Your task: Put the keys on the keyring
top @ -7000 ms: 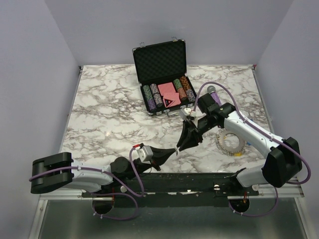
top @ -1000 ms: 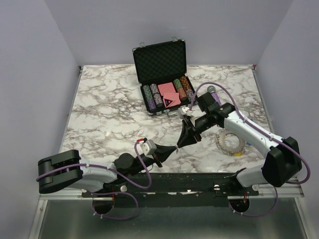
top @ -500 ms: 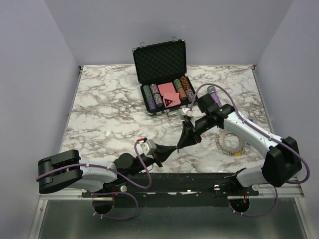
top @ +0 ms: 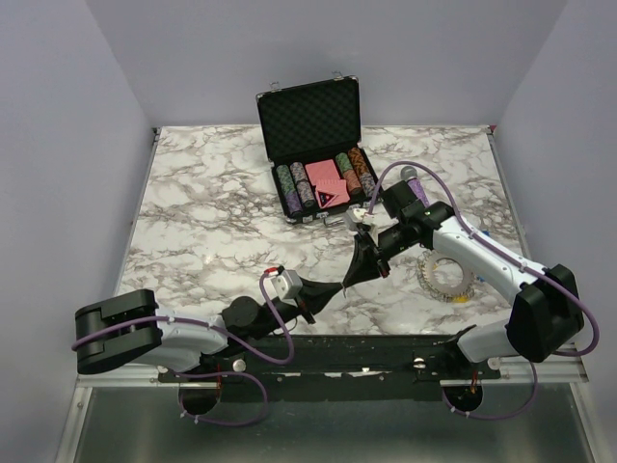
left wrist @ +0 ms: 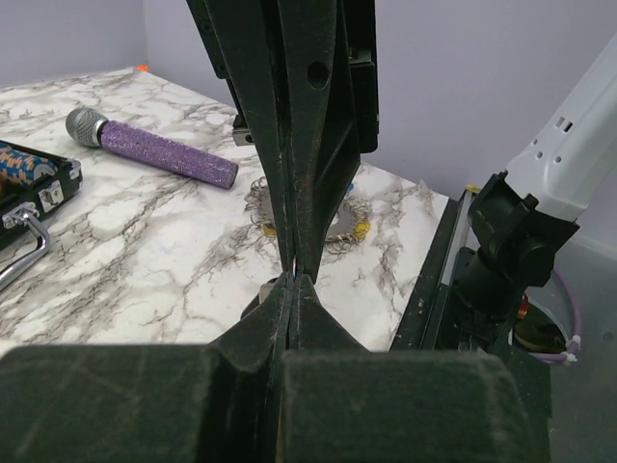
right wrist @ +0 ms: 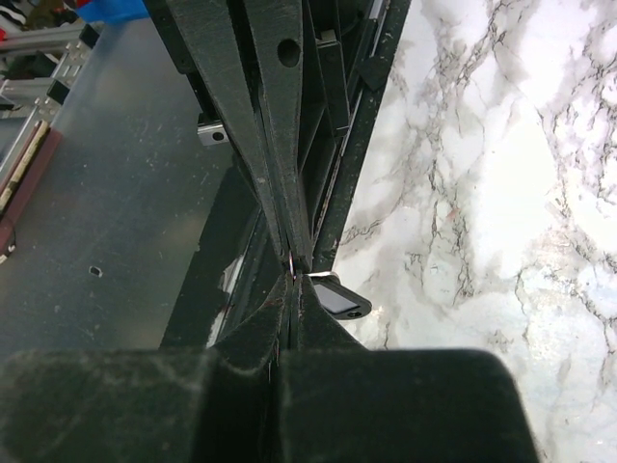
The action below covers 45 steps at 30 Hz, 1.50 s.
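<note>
My left gripper (top: 341, 287) and right gripper (top: 348, 282) meet tip to tip above the table's front edge, both shut. In the left wrist view my own tips (left wrist: 292, 281) touch the right fingers (left wrist: 308, 145) coming down from above. A tiny coloured sliver, apparently a key (right wrist: 292, 269), is pinched where the two pairs of tips meet (right wrist: 294, 282); it is too small to see in full. The keyring (top: 445, 276), a silver fringed ring, lies flat on the marble right of the grippers. Behind the right fingers it shows partly (left wrist: 339, 228), with a yellow key head (left wrist: 362, 229) at its rim.
An open black chip case (top: 310, 118) stands at the back centre. A purple microphone (top: 413, 186) lies behind the right arm, also visible in the left wrist view (left wrist: 159, 151). A small flat dark-rimmed piece (right wrist: 337, 297) sits just beside the tips. The table's black front rail (top: 386, 345) runs below.
The right gripper's jaws have closed at the left gripper's tips. Both arms have stayed almost where they were.
</note>
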Motion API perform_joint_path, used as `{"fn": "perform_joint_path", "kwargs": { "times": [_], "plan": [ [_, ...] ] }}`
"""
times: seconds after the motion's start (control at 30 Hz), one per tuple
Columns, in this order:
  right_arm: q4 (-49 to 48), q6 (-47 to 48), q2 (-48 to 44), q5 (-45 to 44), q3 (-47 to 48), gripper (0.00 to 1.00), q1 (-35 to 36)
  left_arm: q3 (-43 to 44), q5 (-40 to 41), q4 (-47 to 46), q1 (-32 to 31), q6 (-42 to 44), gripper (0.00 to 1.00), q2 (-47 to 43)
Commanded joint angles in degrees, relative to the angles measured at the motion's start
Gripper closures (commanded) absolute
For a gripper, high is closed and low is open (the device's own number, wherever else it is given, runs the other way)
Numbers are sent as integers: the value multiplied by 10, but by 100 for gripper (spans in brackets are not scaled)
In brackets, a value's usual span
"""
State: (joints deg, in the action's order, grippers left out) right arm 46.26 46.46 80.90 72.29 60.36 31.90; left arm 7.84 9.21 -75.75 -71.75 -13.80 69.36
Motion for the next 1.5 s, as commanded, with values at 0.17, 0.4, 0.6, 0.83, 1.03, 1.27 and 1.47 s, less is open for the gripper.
{"fn": "perform_joint_path", "kwargs": {
  "times": [0.17, 0.4, 0.6, 0.83, 1.03, 1.27, 1.47],
  "plan": [
    [40, 1, 0, -25, 29, 100, 1, -11, 23, -154, 1, -16, 70, 0],
    [115, 71, 7, -94, 55, 100, 2, -76, 33, -130, 1, -13, 23, -82],
    [153, 101, 14, -169, 73, 100, 19, -60, 20, 247, 5, -20, 1, -303],
    [168, 99, 24, -214, 92, 100, 23, -12, 5, 531, 8, 0, 1, -470],
    [183, 100, 33, -225, 99, 100, 29, -9, -12, 547, 8, -6, 1, -452],
    [186, 103, 48, -204, 102, 100, 31, 10, -44, 421, 9, 32, 2, -317],
    [188, 108, 49, -196, 102, 100, 32, 60, -58, 346, 11, 66, 17, -195]
  ]
}}
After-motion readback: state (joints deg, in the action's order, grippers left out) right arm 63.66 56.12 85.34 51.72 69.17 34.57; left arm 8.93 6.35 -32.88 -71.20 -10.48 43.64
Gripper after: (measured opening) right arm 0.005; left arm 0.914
